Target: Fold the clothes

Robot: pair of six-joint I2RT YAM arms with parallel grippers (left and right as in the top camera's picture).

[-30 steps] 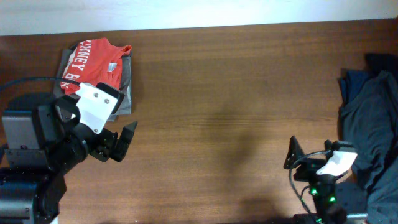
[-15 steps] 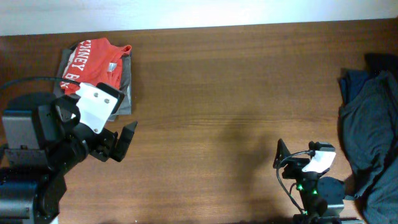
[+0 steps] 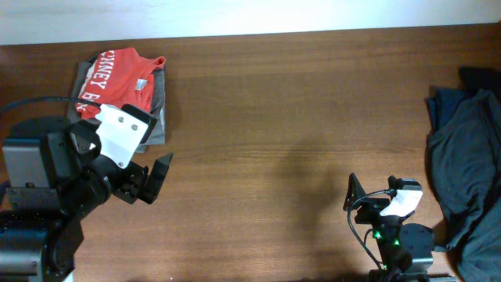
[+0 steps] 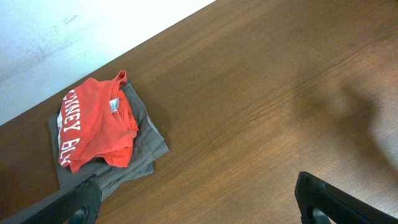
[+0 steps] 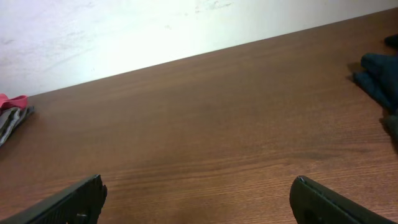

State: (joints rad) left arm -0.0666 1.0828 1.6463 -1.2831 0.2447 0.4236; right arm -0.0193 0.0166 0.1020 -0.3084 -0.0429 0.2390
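Observation:
A folded orange-red T-shirt (image 3: 117, 78) with white lettering lies on a folded grey-brown garment (image 3: 159, 110) at the table's far left; both show in the left wrist view (image 4: 93, 127) (image 4: 140, 152). A loose pile of dark blue-grey clothes (image 3: 466, 157) lies at the right edge, its tip in the right wrist view (image 5: 379, 68). My left gripper (image 3: 149, 180) (image 4: 199, 202) is open and empty, above bare wood just right of the folded stack. My right gripper (image 3: 356, 200) (image 5: 199, 199) is open and empty near the front edge, left of the dark pile.
The brown wooden table (image 3: 297, 117) runs to a white wall at the back (image 3: 250, 16). The left arm's base (image 3: 27, 188) stands at the front left, the right arm's base (image 3: 403, 243) at the front right.
My right gripper has moved down and slightly left, away from the dark pile, and has held still for the last half second. The left arm has not moved.

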